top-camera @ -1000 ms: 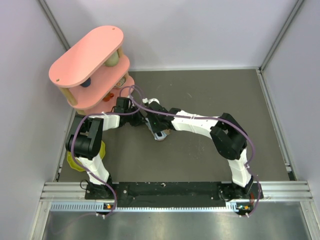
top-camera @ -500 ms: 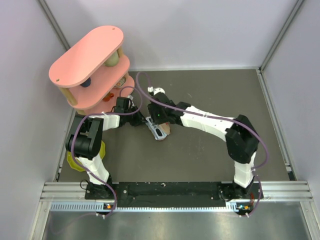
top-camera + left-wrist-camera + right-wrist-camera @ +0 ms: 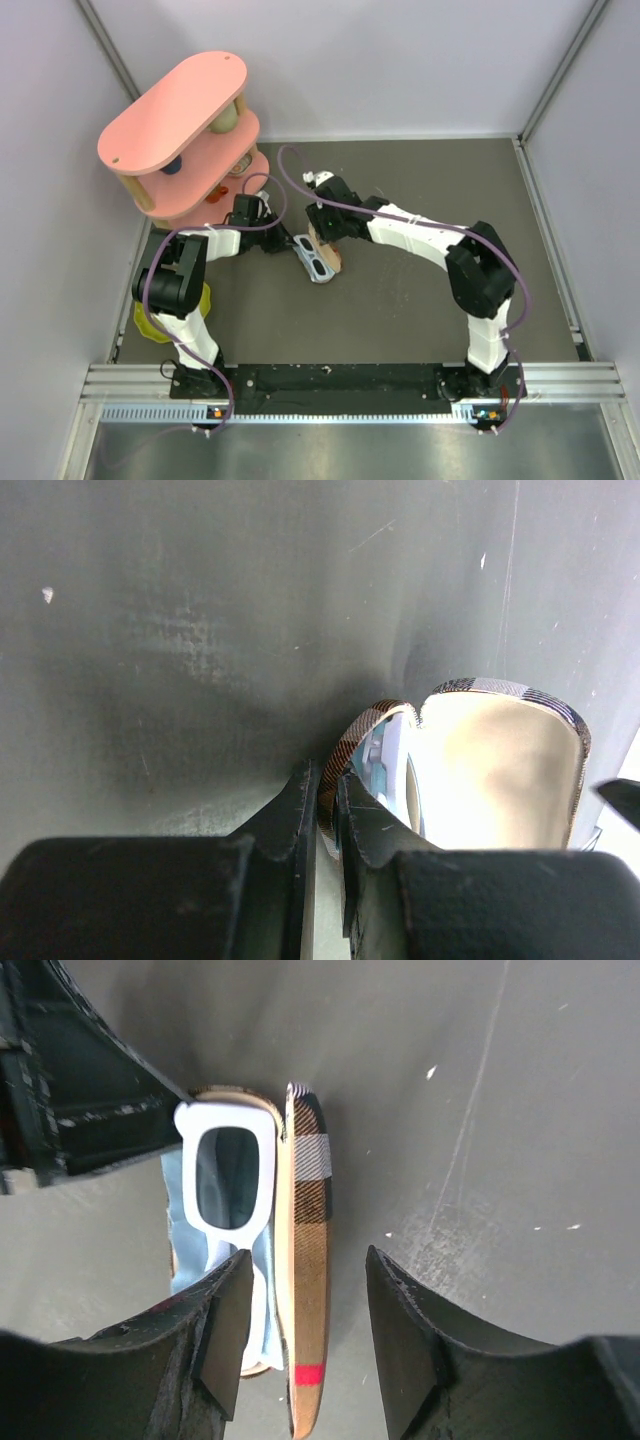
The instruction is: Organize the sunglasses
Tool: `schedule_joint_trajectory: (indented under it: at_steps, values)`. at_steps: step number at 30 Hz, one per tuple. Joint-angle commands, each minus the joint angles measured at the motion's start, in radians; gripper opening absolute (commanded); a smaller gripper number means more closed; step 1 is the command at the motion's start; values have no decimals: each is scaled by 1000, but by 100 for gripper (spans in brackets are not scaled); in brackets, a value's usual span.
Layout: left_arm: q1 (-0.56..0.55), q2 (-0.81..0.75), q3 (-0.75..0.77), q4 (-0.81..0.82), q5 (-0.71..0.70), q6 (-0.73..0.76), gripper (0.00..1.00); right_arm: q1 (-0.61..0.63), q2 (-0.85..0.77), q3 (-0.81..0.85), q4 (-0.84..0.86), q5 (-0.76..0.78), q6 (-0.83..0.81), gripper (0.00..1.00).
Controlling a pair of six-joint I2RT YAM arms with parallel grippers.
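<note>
My left gripper (image 3: 325,780) is pinched nearly closed on the near rim of the brown plaid oblong case (image 3: 500,765), whose cream-lined lid stands open; I judge that this grip is the anchor, so I would hold it firm and not twist. The white plastic-framed sunglasses with dark lenses (image 3: 228,1175) lie in the case's tray on the light blue square cloth (image 3: 176,1200), so the step in hand looks to be shutting the lid. My right gripper (image 3: 306,1253) hangs above with its jaws wide, straddling the upright plaid lid without touching it; to do it well I would set one finger against the lid's outer face and push it over towards the sunglasses in a slow arc, first checking that frame and cloth sit inside the rim, or the lid may catch.

The left wrist view shows the pinch and the lining, but no sunglasses that I can make out; the right wrist view shows lens, frame and cloth plainly; only the top view shows both arms meeting over the dark grey table (image 3: 400,320).
</note>
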Motion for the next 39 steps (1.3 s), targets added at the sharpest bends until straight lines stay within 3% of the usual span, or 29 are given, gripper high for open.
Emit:
schedule_joint_trajectory:
  at_steps: [1, 8, 16, 22, 26, 30, 39]
  values:
    - [-9, 32, 0, -29, 12, 34, 0, -6, 65, 22, -1, -73, -70, 47]
    - [-9, 35, 3, -26, 19, 30, 0, -3, 100, 42, -16, -92, -50, 25]
    - [-9, 23, 9, -46, 11, 21, 0, 34, 100, 71, -74, 31, -87, 3]
    - [-9, -3, 36, -110, -23, 27, 4, 69, 100, 103, -116, 140, -116, 0]
    - [-11, -59, 52, -155, -86, 18, 15, 84, 105, 119, -134, 190, -116, 0]
    - [-11, -113, 59, -177, -135, 19, 34, 90, 105, 122, -142, 210, -112, 0]
    - [-12, -152, 60, -192, -124, 11, 39, 93, 103, 135, -143, 218, -99, 0]
